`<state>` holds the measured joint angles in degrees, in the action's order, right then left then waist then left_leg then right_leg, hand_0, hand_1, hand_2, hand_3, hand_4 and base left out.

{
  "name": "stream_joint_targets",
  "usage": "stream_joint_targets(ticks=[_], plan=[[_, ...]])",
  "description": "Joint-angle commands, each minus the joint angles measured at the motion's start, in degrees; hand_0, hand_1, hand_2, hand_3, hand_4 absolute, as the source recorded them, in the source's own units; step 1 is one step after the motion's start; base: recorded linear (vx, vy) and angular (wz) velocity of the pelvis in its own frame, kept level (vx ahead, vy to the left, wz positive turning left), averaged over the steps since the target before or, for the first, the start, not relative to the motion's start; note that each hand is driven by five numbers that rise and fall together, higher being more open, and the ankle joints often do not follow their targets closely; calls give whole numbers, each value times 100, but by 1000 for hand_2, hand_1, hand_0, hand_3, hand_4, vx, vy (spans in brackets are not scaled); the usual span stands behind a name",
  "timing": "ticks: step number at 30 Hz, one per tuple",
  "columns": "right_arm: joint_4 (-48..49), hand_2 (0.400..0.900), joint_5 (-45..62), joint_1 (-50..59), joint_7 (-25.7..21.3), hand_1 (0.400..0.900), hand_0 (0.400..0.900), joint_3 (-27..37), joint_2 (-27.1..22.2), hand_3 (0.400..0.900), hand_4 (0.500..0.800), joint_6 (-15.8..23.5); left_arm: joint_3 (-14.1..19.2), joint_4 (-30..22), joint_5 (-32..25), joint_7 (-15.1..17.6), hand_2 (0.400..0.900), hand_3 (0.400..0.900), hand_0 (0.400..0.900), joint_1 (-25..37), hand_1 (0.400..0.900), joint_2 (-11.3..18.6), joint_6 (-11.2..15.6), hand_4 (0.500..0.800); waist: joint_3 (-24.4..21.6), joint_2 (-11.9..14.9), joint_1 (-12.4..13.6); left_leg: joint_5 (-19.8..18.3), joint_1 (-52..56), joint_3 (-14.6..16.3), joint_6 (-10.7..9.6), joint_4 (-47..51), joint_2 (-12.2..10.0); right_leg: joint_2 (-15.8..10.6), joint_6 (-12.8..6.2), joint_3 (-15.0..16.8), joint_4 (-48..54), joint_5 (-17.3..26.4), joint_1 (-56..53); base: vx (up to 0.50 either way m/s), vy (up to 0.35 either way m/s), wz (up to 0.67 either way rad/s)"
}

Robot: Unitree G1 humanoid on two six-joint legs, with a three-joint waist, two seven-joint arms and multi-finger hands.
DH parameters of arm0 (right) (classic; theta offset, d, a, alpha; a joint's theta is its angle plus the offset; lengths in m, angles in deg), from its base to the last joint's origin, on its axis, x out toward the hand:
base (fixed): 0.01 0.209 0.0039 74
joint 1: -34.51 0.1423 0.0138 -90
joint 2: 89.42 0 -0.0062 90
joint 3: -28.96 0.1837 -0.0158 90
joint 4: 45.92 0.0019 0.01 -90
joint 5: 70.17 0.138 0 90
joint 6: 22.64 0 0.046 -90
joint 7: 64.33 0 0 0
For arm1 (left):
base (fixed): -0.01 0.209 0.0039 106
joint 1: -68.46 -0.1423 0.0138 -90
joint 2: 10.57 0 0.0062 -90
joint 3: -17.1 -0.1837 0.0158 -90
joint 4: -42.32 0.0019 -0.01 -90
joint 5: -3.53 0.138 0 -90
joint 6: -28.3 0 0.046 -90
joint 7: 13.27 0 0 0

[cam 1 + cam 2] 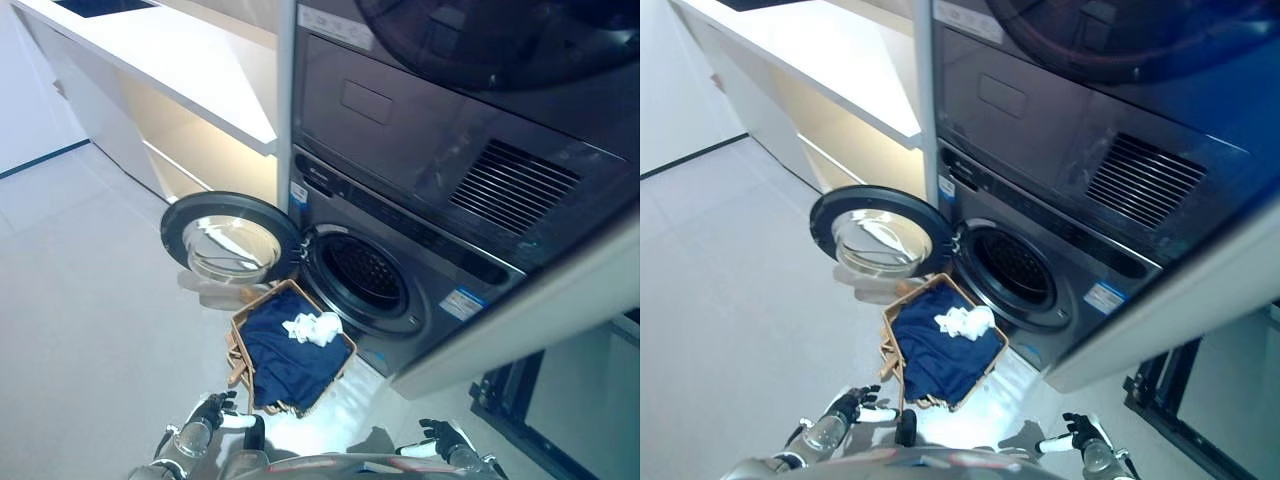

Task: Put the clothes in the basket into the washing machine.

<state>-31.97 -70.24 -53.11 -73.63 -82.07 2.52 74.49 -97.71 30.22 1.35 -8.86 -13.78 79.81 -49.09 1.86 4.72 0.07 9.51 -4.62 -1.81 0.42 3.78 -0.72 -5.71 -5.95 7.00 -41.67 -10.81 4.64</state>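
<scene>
A tan woven basket [242,331] stands on the floor just in front of the washing machine [400,270]. It holds dark blue cloth [285,355] with a small white garment [314,327] on top. The machine's round door [228,240] is swung open to the left and the drum opening [365,272] shows dark inside. My left hand [212,412] hangs low near the basket's front corner, fingers relaxed and empty. My right hand [440,438] hangs low at the right, fingers relaxed and empty.
A second appliance [470,90] is stacked above the washing machine. A white counter [170,60] with lit cabinets below runs along the left. A pale panel [540,310] slants across the right, with a dark frame [510,400] on the floor beyond it.
</scene>
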Motion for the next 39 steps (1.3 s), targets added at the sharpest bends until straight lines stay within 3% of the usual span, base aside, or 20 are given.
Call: stream_joint_targets(ticks=[1,2,3,4,5,7,8,9,11,14,19,25,30,35,39], plan=[[366,900,-196,353,-139,900,900,-31,-314,900,800,111,51,-49,103,61,900,900,900,81,900,204,113,800,147,-246,211,-467,-565,42,116,-542,-199,7,-69,-185,297,2146,334,185,163,6],[413,900,-285,406,-141,900,900,-77,-339,900,800,104,53,-8,121,70,900,900,900,90,900,240,116,800,179,-282,198,-522,-449,37,121,-499,-160,-109,13,-424,548,1834,491,321,149,-7],[496,900,-589,478,-146,900,900,-235,-370,900,800,77,84,-10,158,64,900,900,900,86,900,252,134,800,176,-328,243,-678,-233,46,81,-418,-99,-417,31,-1047,1460,1296,532,323,149,-6],[497,900,-590,478,-146,900,900,-237,-370,900,800,77,86,-11,158,64,900,900,900,85,900,252,134,800,195,-332,224,-681,-210,27,79,-415,-97,-420,33,-1069,1470,1290,495,368,81,-21],[626,900,-1007,628,-196,900,900,-455,-422,900,800,41,76,-79,220,77,900,900,900,96,900,242,177,800,229,-307,314,-817,-133,86,22,-388,-24,-535,5,-1609,2504,1128,662,225,-9,-9],[748,900,-1280,884,-236,900,900,-535,-562,900,800,19,84,-97,290,88,900,900,900,126,900,216,215,800,338,-261,308,-979,-13,119,-28,-392,63,-743,-125,-1932,3493,1472,697,239,-37,-3],[812,900,-1360,966,-214,900,900,-585,-589,900,800,14,116,-124,308,82,900,900,900,99,900,193,229,800,367,-222,288,-1036,43,122,-50,-410,118,-761,-172,-1900,3765,1603,583,171,-50,26],[904,900,-1476,1092,-197,900,900,-729,-563,900,800,23,102,-99,283,84,900,900,900,127,900,191,245,800,423,-210,243,-1091,71,99,-34,-428,144,-711,-164,-1546,3734,1650,644,182,-56,32],[1054,900,-1647,1151,-223,900,900,-866,-662,900,800,9,156,-103,210,105,900,900,900,64,900,151,245,800,418,-185,260,-1098,58,77,-52,-418,205,-708,-184,-1441,3769,1737,648,151,-71,35],[1409,900,-1945,1448,-250,900,900,-1210,-798,900,800,52,146,-213,62,236,900,900,900,41,900,55,328,800,513,-290,346,-1070,-146,5,-149,-360,201,-862,-232,-1786,3889,1816,741,-11,-83,35],[1696,900,-2264,2480,-581,900,900,-1790,-1076,900,800,25,50,-472,-403,626,900,900,900,398,900,23,434,800,1032,-461,463,-802,-1135,-159,-288,-542,72,-838,-147,-1972,3710,1814,1476,-175,-121,35],[1412,900,-2526,3824,-862,900,900,-2544,-1135,900,800,-28,-10,-492,-735,877,900,900,900,750,900,113,460,800,1411,-469,658,-535,-1850,-368,-409,-568,-160,-765,-104,-2170,3485,1701,2105,-28,-87,25],[743,900,-2661,5049,-1136,900,900,-2882,-1494,900,800,-158,-48,-710,-1061,1049,900,900,900,1060,900,186,562,800,1693,-407,875,-467,-2556,-499,-503,-769,-227,-824,-71,-2245,3052,1531,2767,-17,-32,24],[-119,900,-2491,6134,-1296,900,900,-3054,-1755,900,800,-361,-218,-1145,-1368,1192,900,900,900,1461,900,138,656,800,1965,-468,1111,-661,-3310,-605,-534,-1291,-86,-906,-56,-2157,2421,1195,3430,26,12,17],[-330,900,-2538,6375,-1396,900,900,-3132,-2075,900,800,-425,-262,-1465,-1404,1274,900,900,900,1621,900,172,687,800,2103,-549,1077,-925,-4098,-594,-534,-2058,151,-991,11,-1902,1602,951,4178,-29,68,13]])
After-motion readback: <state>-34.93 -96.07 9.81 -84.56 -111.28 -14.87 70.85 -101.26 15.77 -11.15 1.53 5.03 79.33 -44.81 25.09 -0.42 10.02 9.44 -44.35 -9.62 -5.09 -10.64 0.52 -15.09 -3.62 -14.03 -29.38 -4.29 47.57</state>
